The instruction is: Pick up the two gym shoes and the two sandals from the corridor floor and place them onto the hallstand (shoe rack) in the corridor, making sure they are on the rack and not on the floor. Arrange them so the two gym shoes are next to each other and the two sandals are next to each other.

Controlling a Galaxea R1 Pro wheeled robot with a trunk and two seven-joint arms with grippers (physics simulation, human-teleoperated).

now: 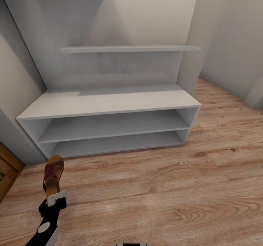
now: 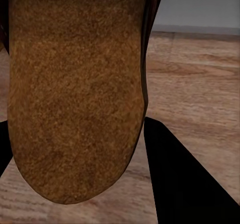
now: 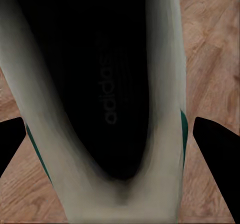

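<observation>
Your left arm reaches in at the near left, low, wrist pointing away from you. Your left gripper (image 1: pixel 54 196) is clamped on a sandal (image 1: pixel 53 173), fingers (image 2: pixel 185 184) dark either side. Your right gripper (image 3: pixel 120 149) grips a gym shoe (image 3: pixel 100 99) between its fingers (image 3: pixel 217 149).

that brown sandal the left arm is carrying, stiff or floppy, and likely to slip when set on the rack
The sandal probably handles fairly stiff: gripped at one end by the left gripper, it stands out without sagging. Its slim, flat build suggests it is light. The sole looks matte and grainy, so once laid flat on the hallstand it will likely stay put rather than slide or roll.
</observation>
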